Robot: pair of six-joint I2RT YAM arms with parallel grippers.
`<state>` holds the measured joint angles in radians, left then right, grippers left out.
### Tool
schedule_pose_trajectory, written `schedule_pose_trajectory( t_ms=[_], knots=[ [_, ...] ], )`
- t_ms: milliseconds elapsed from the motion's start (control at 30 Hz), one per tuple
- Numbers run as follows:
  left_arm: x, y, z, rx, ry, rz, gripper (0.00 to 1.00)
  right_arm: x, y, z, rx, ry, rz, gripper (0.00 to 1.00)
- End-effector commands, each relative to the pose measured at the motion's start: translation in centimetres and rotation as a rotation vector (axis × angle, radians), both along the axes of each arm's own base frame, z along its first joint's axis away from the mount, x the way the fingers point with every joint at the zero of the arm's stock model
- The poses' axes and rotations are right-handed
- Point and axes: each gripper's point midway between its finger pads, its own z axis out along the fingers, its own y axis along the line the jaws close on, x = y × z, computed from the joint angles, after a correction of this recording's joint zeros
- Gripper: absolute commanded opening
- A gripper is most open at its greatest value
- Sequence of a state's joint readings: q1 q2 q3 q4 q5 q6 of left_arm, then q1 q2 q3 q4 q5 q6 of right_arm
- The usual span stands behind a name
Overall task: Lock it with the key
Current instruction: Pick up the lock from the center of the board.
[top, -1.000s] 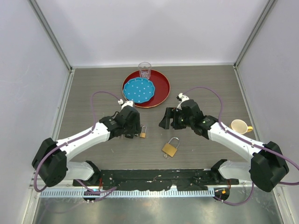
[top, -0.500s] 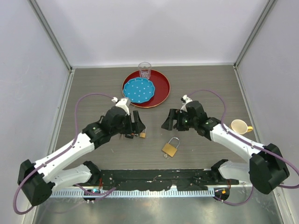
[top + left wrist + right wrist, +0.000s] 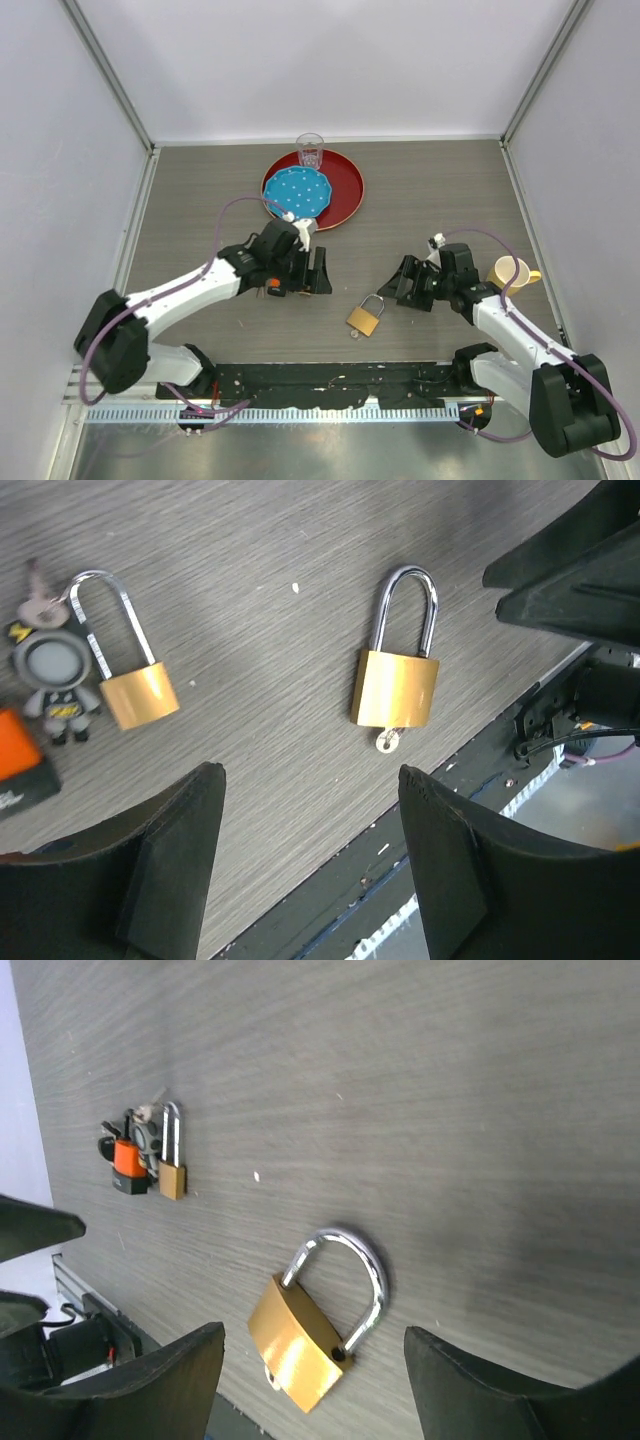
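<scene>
A large brass padlock [image 3: 365, 318] lies on the wooden table near the front edge. Its key [image 3: 388, 742] sticks out of the bottom, and one leg of its shackle [image 3: 362, 1268] stands out of its hole. A smaller padlock [image 3: 132, 690] lies to its left, with a key ring and a small figure [image 3: 55, 680]. My left gripper [image 3: 312, 274] hovers open between the two padlocks, holding nothing. My right gripper [image 3: 406, 289] hangs open just right of the large padlock [image 3: 298, 1348], apart from it. In both wrist views the open fingers frame the table.
At the back centre a red tray [image 3: 345, 185] carries a blue plate [image 3: 297, 193] and a clear glass [image 3: 310, 151]. A yellow cup [image 3: 513, 271] stands at the right. The black base rail [image 3: 330, 378] runs along the near edge, and white walls enclose the table.
My left gripper has swung right, over the small padlock and toward the large one. My right gripper has drawn back to the right and nearer the front edge.
</scene>
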<state>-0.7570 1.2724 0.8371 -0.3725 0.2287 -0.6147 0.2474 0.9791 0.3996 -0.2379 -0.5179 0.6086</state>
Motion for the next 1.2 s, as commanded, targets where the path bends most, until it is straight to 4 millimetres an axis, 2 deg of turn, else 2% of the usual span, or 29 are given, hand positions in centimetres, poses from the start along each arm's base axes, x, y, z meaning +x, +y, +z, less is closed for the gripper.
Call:
schedule_pose_trajectory(
  t_ms=[0, 33, 67, 100, 133, 167, 200, 267, 300, 433, 733, 933, 1167],
  knots=[
    [1.6, -4.2, 1.3, -0.083, 0.003, -0.110, 0.72, -2.0, 0.4, -0.7, 0.094, 0.092, 0.000, 0.75],
    [1.8, -4.8, -0.2, -0.060, 0.042, -0.121, 0.72, -2.2, 0.4, -0.8, 0.105, 0.100, -0.007, 0.74],
    [1.6, -5.5, -0.6, -0.062, 0.067, -0.146, 0.71, -2.3, 0.6, -0.6, 0.125, 0.090, -0.001, 0.71],
    [2.1, -6.5, 0.0, -0.076, 0.054, -0.164, 0.70, -2.8, 0.6, -1.0, 0.139, 0.113, -0.010, 0.65],
    [2.1, -7.3, -0.2, -0.076, 0.060, -0.183, 0.70, -2.9, 0.6, -1.1, 0.147, 0.110, -0.012, 0.63],
    [2.2, -7.9, -1.6, -0.057, 0.091, -0.196, 0.70, -3.1, 0.5, -1.4, 0.144, 0.112, -0.018, 0.62],
    [2.6, -8.9, -1.1, -0.072, 0.079, -0.215, 0.70, -3.5, 0.4, -1.8, 0.141, 0.119, -0.025, 0.62],
    [2.8, -10.4, -2.0, -0.072, 0.118, -0.247, 0.64, -3.7, 0.3, -2.2, 0.139, 0.125, -0.038, 0.61],
    [2.8, -10.8, -2.5, -0.074, 0.133, -0.261, 0.62, -4.0, 0.2, -2.6, 0.139, 0.134, -0.044, 0.58],
    [2.8, -12.4, -4.1, -0.080, 0.172, -0.293, 0.57, -4.1, 0.1, -3.3, 0.136, 0.140, -0.055, 0.55],
    [1.5, -13.1, -7.6, -0.092, 0.269, -0.315, 0.52, -3.0, 0.1, -4.3, 0.131, 0.164, -0.088, 0.43],
    [0.5, -12.9, -8.8, -0.104, 0.321, -0.317, 0.50, -2.3, 0.6, -4.8, 0.158, 0.180, -0.080, 0.30],
    [-0.7, -13.2, -9.2, -0.146, 0.383, -0.324, 0.42, -1.5, 0.9, -5.5, 0.161, 0.200, -0.082, 0.19]
  ],
)
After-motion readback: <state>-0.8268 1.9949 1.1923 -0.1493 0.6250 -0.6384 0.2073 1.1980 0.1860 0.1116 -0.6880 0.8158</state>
